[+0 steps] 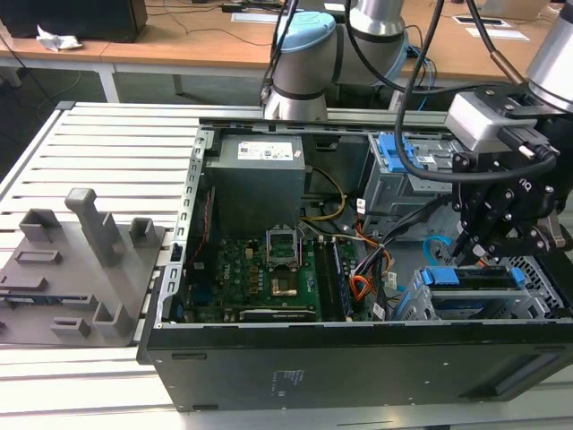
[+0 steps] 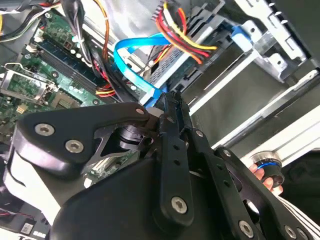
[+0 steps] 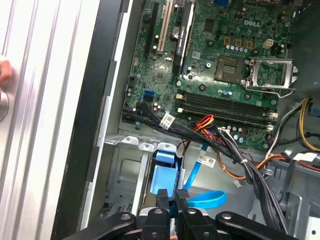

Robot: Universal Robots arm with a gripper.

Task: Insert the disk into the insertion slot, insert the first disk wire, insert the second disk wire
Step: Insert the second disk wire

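Pincer (image 3: 170,200) with fingertips nearly together, gripping the plug end of the second disk wire (image 2: 131,54), a flat light blue loop. Disk (image 1: 474,279) seated in the insertion slot (image 1: 537,300), long axis along the case's front edge.

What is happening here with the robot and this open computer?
The arm has its claw down inside the open computer case, just above the disk in its blue bracket. The disk already sits in the grey slot at the exterior view's right. In both wrist views the claw's fingers are pressed together on the plug end of the blue cable, next to the disk. The orange, red and black wires lie close by.
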